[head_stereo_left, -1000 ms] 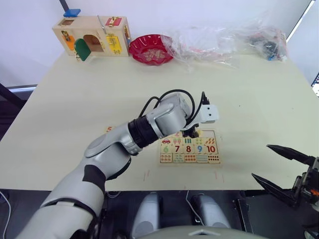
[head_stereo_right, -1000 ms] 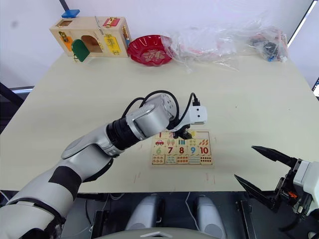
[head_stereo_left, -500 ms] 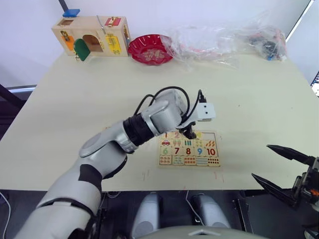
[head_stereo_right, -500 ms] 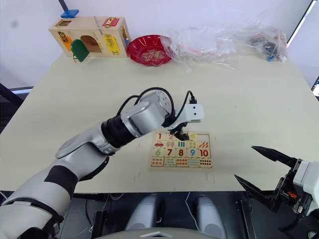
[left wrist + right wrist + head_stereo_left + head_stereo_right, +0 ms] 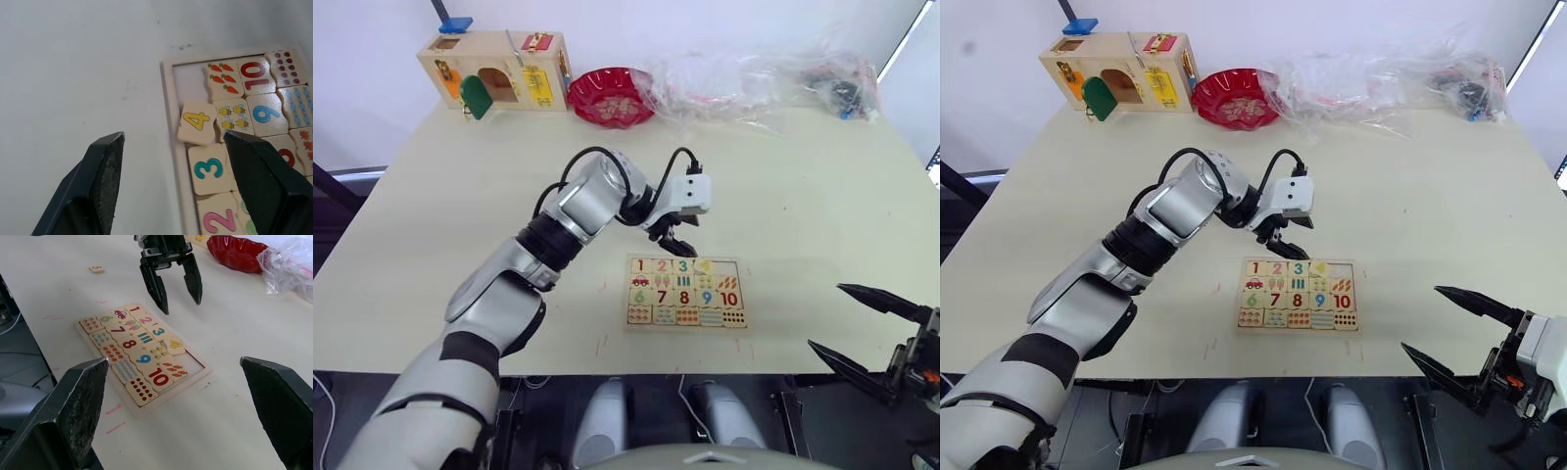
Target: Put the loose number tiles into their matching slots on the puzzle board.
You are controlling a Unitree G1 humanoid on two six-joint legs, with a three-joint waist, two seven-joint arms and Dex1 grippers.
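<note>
Pale table (image 5: pixel 822 186) is carrying the puzzle board (image 5: pixel 687 291) at lower centre. Left gripper (image 5: pixel 674 238) is hovering above it, fingers wide apart and empty. Tile 4 (image 5: pixel 197 121) is lying crooked over its slot and may jam. Tile 5 (image 5: pixel 96 269) is waiting far off. Right gripper (image 5: pixel 862 328) is gaping empty.

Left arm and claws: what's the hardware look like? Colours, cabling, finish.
The left arm has silver-grey shells with black joint bands and a ribbed black collar near the wrist. Black cables loop from the forearm to a small white box beside the left claw. Its two fingers are black, tapered wedges. The right claw also has pointed black fingers, with a small orange mark at its base.
</note>
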